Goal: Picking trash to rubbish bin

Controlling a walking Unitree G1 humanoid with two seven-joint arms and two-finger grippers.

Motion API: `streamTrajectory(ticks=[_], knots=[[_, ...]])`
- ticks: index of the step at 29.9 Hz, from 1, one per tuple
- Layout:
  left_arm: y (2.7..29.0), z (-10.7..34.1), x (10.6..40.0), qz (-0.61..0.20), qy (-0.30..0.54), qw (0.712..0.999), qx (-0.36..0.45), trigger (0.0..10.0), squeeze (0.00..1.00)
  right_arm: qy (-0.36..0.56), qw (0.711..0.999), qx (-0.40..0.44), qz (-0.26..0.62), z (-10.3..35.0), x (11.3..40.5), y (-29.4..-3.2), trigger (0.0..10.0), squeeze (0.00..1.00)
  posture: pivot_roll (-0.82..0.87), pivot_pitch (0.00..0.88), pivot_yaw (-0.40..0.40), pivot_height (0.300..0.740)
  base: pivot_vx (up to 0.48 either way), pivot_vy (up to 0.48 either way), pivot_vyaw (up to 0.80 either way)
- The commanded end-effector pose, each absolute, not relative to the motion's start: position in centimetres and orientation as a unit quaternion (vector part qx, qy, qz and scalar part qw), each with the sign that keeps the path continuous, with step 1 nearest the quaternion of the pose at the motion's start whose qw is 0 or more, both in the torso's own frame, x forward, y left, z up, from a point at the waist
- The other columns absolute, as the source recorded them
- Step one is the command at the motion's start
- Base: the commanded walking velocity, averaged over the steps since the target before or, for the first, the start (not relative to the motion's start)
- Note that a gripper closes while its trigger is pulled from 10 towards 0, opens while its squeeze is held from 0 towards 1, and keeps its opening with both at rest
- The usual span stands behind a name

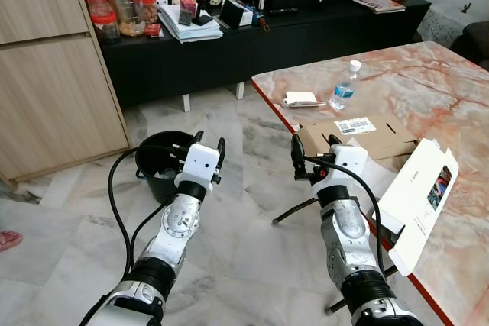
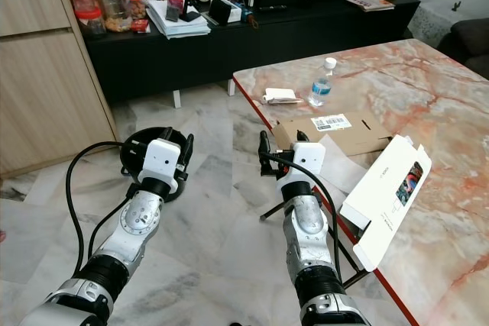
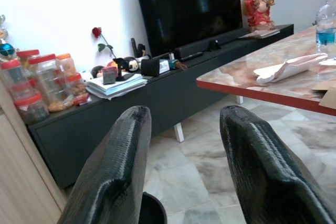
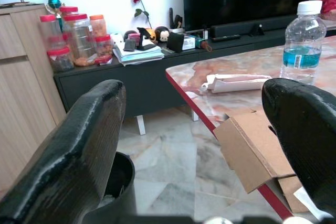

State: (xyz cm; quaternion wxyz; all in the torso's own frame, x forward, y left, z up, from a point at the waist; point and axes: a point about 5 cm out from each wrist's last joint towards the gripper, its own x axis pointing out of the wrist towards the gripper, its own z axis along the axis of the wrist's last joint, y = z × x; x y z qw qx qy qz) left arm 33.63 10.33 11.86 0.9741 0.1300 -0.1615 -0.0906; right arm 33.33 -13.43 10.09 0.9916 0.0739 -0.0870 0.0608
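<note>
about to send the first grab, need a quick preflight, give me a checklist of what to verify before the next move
1. Right claw open, holding nothing: ok.
2. Left claw open, holding nothing: ok.
3. Brown cardboard box at the marble table's near edge, just beyond the right claw: ok.
4. Round black rubbish bin on the floor beside the left claw, mouth uncovered: ok.
5. Clear plastic water bottle upright, apart from the cardboard: ok.
6. Room left in bin: cannot tell.

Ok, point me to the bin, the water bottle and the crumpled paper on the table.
bin [image 1: 153, 159]: left eye view, on its black rim.
water bottle [image 1: 344, 91]: left eye view, on its clear body.
crumpled paper [image 1: 300, 99]: left eye view, on its white middle, beside the bottle.
</note>
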Motion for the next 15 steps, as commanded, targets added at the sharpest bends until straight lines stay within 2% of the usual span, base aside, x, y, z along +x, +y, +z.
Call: streamTrajectory(ticks=[1,15], knots=[[9.73,12.52,33.98,-0.104,-0.169,0.971,0.133,10.0,0.0,-0.086,0.992,0.073,0.053,10.02,33.44,-13.75,10.0,0.0,0.06,0.035,-0.06,0.74,0.0,0.0,-0.7],[10.19,13.0,34.41,-0.107,-0.17,0.969,0.145,10.0,0.0,-0.088,0.992,0.078,0.04,10.07,33.74,-13.59,10.0,0.0,0.07,0.047,-0.026,0.74,0.0,0.0,-0.7]])
